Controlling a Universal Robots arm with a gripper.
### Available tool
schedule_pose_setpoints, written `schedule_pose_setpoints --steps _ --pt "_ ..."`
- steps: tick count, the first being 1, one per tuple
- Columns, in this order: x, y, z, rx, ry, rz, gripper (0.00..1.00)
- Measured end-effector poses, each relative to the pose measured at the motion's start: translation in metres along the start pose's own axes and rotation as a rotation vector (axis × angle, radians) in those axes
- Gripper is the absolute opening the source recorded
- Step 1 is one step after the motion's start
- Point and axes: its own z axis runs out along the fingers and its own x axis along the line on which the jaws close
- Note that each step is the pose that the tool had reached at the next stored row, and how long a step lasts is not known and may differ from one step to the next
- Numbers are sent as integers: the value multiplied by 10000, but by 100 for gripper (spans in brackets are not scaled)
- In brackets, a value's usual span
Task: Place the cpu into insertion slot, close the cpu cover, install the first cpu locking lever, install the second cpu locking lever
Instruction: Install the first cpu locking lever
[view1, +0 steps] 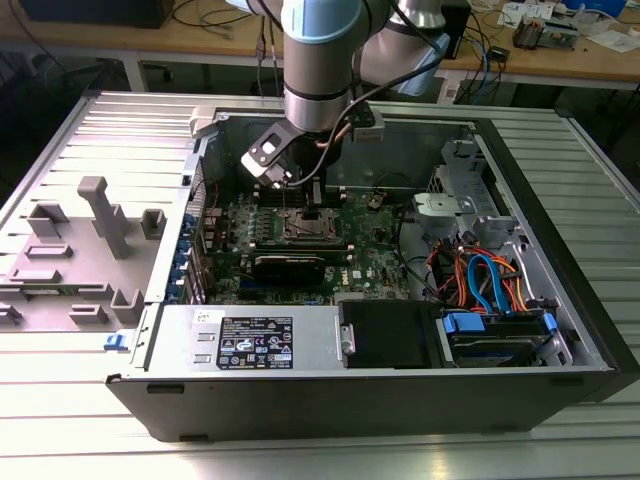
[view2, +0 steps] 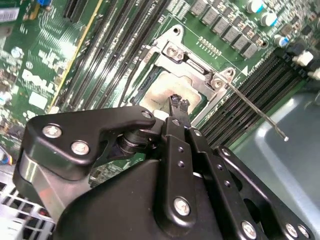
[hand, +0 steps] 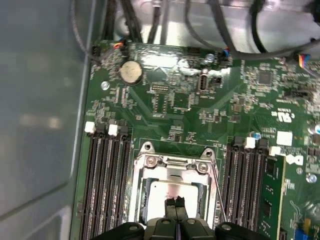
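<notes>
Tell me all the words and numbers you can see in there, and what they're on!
Stickers on the computer's metal panel, exterior view: print too small to read.
White lettering on the green circuit board, second wrist view: tilted, but it reads "DELL".
White marks and tiny codes on the board, first wrist view: too small to read.
So only "DELL" can be quoted for sure.

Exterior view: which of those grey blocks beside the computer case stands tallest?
The T-topped grey post on the exterior view's left; it rises well above the squat blocks around it.
</notes>
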Motion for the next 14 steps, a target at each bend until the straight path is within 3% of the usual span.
schedule_pose_setpoints --steps 3,9,14 --pt "0 0 0 11 9 -632 11" --pt "2 -10 -57 20 1 -1012 11" --pt "3 -12 -65 35 14 -1961 11"
